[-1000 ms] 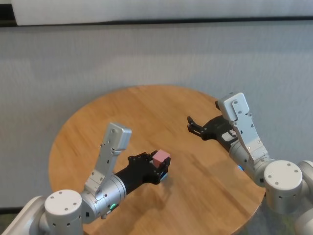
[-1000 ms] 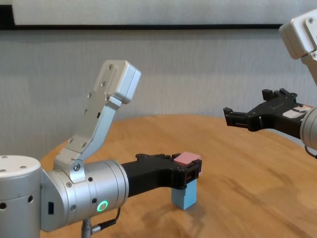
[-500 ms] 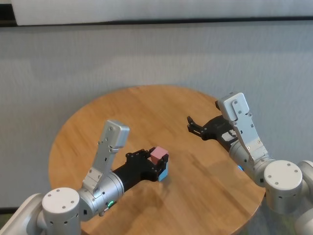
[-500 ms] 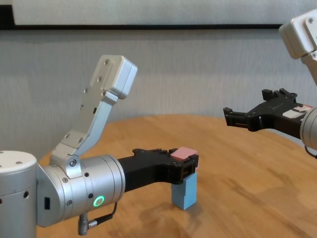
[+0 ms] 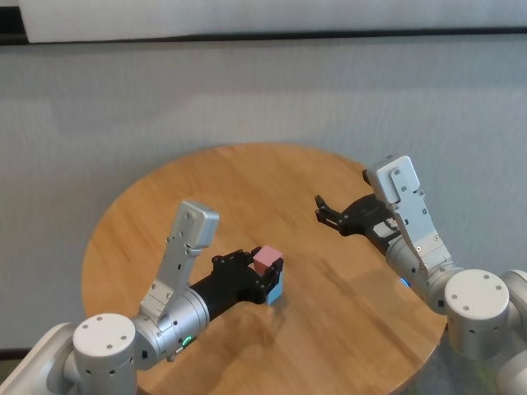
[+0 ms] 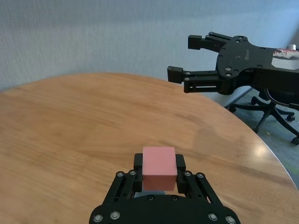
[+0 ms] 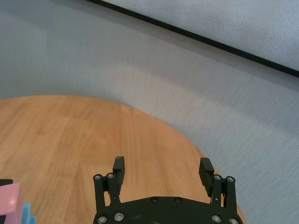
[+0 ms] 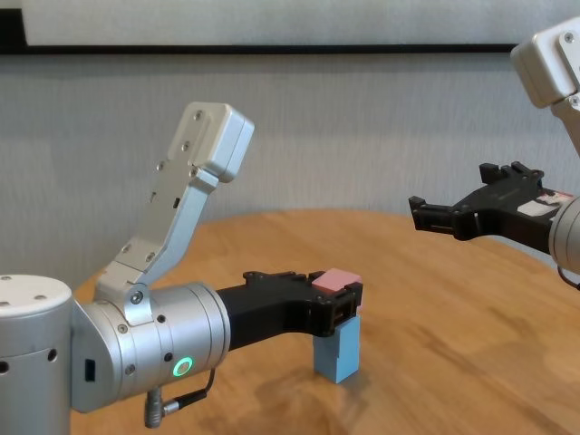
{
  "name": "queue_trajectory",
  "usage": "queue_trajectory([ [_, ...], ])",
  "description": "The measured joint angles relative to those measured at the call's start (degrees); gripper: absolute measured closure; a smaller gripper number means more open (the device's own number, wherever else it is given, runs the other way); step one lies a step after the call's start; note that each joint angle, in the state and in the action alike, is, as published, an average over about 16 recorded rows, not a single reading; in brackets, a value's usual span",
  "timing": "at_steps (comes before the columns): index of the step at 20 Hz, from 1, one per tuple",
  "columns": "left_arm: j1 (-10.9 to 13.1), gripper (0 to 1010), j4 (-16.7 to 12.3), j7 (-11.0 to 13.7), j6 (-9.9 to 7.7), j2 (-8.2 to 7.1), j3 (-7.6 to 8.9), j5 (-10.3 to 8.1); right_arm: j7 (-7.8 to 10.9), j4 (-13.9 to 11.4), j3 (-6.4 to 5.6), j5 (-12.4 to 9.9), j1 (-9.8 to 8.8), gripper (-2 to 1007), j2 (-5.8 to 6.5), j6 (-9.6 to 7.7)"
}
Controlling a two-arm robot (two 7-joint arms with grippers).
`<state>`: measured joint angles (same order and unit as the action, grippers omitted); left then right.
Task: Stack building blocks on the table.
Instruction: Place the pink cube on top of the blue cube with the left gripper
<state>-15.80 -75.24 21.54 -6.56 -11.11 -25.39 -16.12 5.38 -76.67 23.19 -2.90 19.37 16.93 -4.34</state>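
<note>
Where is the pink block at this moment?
In the chest view the pink block sits near the table's centre, held between the fingers of the left gripper directly on top of the light blue blocks.

Bare table (image 5: pixel 247 177) all round the stacked blocks (image 5: pixel 271 276).

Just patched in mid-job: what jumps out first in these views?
The left gripper, near the table's middle, is shut on the pink block, holding it atop a light blue stack. The right gripper hangs open and empty above the table's right side.
</note>
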Motion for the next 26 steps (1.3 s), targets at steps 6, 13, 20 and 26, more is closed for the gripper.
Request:
queue_trajectory([
  [6,-0.4,604,0.6,-0.4,0.2,-0.02,-0.39,-0.03,0.0,0.0,0.0,0.0,0.0,0,0.0,0.0],
  [13,-0.9,604,1.3,-0.8,0.35,0.18,-0.5,0.01,0.0,0.0,0.0,0.0,0.0,0,0.0,0.0],
  [20,-1.2,604,2.2,-1.0,0.58,0.52,-0.37,0.04,0.0,0.0,0.0,0.0,0.0,0,0.0,0.0],
  [26,-1.4,604,2.8,-1.1,0.76,0.75,-0.26,0.05,0.0,0.0,0.0,0.0,0.0,0,0.0,0.0],
])
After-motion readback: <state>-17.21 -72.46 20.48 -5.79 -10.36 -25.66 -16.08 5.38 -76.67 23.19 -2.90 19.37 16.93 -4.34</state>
